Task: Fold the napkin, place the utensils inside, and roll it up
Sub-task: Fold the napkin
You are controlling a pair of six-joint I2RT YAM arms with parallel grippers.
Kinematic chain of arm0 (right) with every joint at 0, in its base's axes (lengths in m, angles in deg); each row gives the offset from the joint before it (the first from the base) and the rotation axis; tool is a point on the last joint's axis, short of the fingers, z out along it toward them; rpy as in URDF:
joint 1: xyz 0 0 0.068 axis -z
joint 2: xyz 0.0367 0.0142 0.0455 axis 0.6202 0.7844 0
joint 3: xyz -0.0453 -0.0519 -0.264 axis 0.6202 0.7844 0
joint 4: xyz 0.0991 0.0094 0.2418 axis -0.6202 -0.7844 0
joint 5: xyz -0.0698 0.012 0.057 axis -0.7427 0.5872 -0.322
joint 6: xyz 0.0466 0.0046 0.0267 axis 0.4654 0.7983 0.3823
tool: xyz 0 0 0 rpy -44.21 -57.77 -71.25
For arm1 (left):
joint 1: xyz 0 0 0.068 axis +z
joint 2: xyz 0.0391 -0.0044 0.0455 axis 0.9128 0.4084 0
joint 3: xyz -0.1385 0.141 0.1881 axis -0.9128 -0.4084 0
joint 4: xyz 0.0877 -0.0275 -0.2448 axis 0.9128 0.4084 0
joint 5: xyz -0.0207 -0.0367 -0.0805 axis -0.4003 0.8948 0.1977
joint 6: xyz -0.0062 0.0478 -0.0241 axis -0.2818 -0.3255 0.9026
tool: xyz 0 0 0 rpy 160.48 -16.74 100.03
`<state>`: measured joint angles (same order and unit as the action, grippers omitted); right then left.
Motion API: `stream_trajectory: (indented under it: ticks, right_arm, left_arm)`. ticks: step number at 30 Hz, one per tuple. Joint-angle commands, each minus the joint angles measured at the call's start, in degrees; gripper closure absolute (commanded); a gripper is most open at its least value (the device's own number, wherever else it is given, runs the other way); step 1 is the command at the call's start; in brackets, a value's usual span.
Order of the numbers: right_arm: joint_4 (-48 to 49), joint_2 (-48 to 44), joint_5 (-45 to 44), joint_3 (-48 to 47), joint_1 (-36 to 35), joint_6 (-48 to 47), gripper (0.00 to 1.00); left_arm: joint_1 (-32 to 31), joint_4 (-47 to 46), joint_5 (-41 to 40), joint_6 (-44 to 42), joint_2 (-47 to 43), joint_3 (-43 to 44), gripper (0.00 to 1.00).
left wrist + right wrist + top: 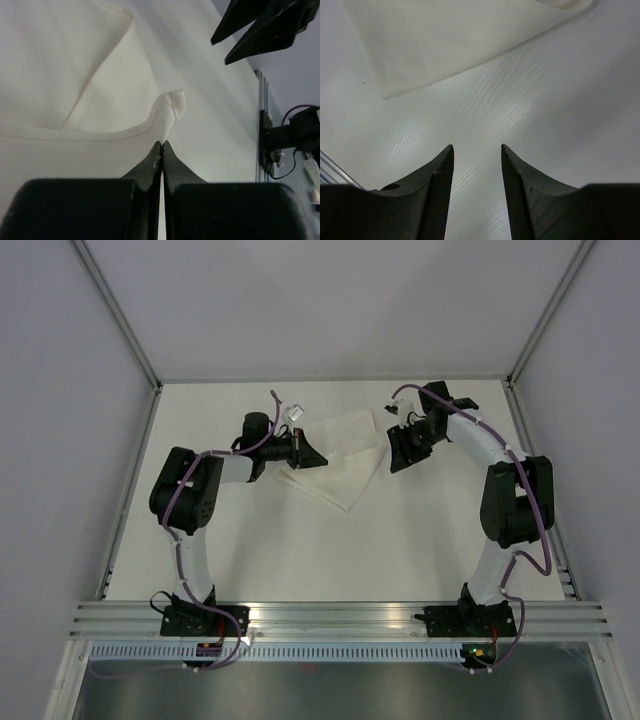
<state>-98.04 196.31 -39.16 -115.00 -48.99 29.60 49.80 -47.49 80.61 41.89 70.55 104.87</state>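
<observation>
From above, the napkin [335, 468] lies partly doubled on the desk [300, 550], with the left tool [306, 452] over its middle and the right tool [398, 455] just beside its right corner. The left wrist view shows the left tool clenched on a raised napkin corner. The right wrist view shows the right tool released over bare desk, the cloth near ahead. The fold seems to be in hand; next, the pinched corner likely needs carrying across and laying flat
</observation>
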Motion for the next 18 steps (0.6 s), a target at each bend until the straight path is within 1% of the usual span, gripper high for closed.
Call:
stream_trajectory:
  ticks: [1, 2, 3, 9, 15, 18]
  right_arm:
    - [-0.3, -2.5, -0.6, 0.8, -0.2, -0.4, 0.51]
    - [-0.2, -2.5, -0.6, 0.9, -0.2, -0.4, 0.51]
    - [-0.2, -2.5, -0.7, 1.0, -0.2, -0.4, 0.51]
    - [0.2, -1.9, -0.7, 1.4, -0.3, -0.4, 0.51]
    - [0.8, -1.7, -1.4, 1.8, -0.5, -0.3, 0.51]
    - [1.0, -1.2, -1.5, 1.8, -0.8, -0.1, 0.51]
  left_arm:
    - [-3.5, 19.3, -3.7, -19.4, -1.5, 4.5, 0.98]
    - [-4.6, 22.8, -5.0, -20.7, -1.5, 4.5, 0.98]
    - [-5.1, 24.0, -5.8, -22.5, -1.6, 4.5, 0.98]
    - [-8.5, 27.4, -12.5, -26.4, -2.9, 1.6, 0.98]
    - [-12.0, 27.4, -18.1, -27.2, -4.6, -1.8, 0.98]
    - [-13.3, 24.4, -21.7, -27.1, -6.6, -4.3, 0.98]
